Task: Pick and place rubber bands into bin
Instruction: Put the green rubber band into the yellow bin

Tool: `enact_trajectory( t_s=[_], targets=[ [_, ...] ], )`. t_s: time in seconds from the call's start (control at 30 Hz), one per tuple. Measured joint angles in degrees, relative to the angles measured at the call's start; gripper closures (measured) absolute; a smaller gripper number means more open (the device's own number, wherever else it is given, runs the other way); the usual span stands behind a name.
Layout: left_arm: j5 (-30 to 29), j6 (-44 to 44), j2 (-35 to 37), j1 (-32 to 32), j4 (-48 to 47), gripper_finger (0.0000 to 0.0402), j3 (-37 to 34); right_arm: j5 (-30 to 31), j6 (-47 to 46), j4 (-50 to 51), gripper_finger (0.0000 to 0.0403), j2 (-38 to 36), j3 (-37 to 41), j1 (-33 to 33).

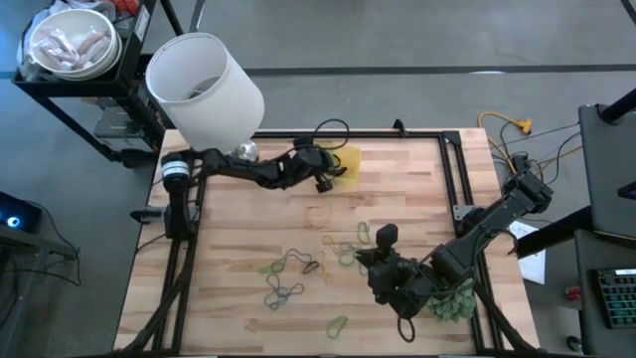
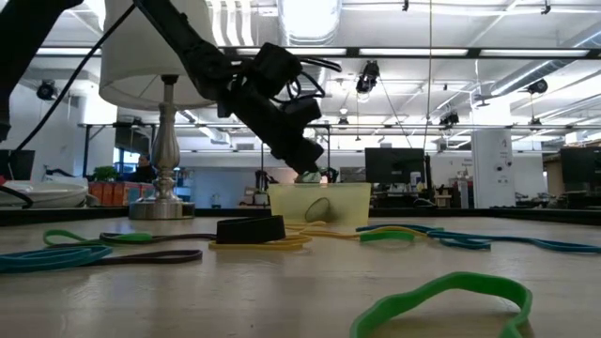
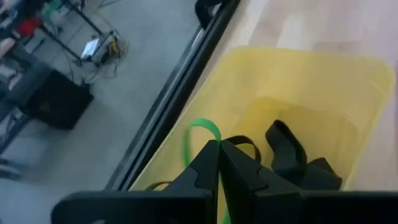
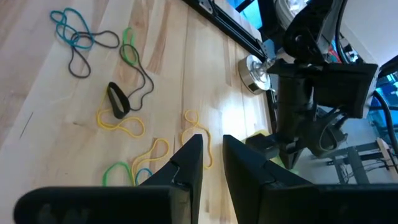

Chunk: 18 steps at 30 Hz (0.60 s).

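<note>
The yellow bin (image 1: 350, 159) stands at the table's far middle, and black rubber bands (image 3: 286, 152) lie inside it. My left gripper (image 3: 219, 146) hovers over the bin's left part, shut on a green rubber band (image 3: 198, 132). Several more rubber bands (image 1: 298, 264) in green, yellow, black and blue lie loose on the wood in the middle of the table. My right gripper (image 4: 211, 142) hangs above the table right of them (image 1: 376, 249), its fingers nearly shut. My left gripper pinches the green rubber band between its two fingertips. A short loop of the band (image 3: 200, 127) arches out past the tips. The fingers slant downward from the table's left. The band is clear of the table, over the inside of the bin.
A lamp with a big white shade (image 1: 204, 85) stands at the far left corner, its metal base (image 1: 245, 151) next to my left arm. A green leafy bundle (image 1: 452, 303) lies at the near right. A black frame rail (image 1: 452, 169) edges the table.
</note>
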State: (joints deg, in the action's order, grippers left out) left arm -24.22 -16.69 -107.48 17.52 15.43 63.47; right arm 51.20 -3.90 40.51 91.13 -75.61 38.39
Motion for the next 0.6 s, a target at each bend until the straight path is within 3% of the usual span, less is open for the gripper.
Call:
enact_trajectory(
  t_s=[0.17,0.4,0.6],
  targets=[
    [0.42,1.34,0.0,0.03,-1.59,0.0402,0.16,-0.02,-0.02,-0.02,0.0346,0.0,0.02,0.0],
    [7.36,2.75,0.0,0.86,-3.51,0.0402,0.62,-0.02,-0.2,-0.09,0.0346,0.0,0.02,-0.02],
    [8.67,2.87,0.0,1.34,-4.36,0.0394,0.65,-0.04,-0.2,-0.09,0.0346,0.0,0.04,-0.02]
  ],
)
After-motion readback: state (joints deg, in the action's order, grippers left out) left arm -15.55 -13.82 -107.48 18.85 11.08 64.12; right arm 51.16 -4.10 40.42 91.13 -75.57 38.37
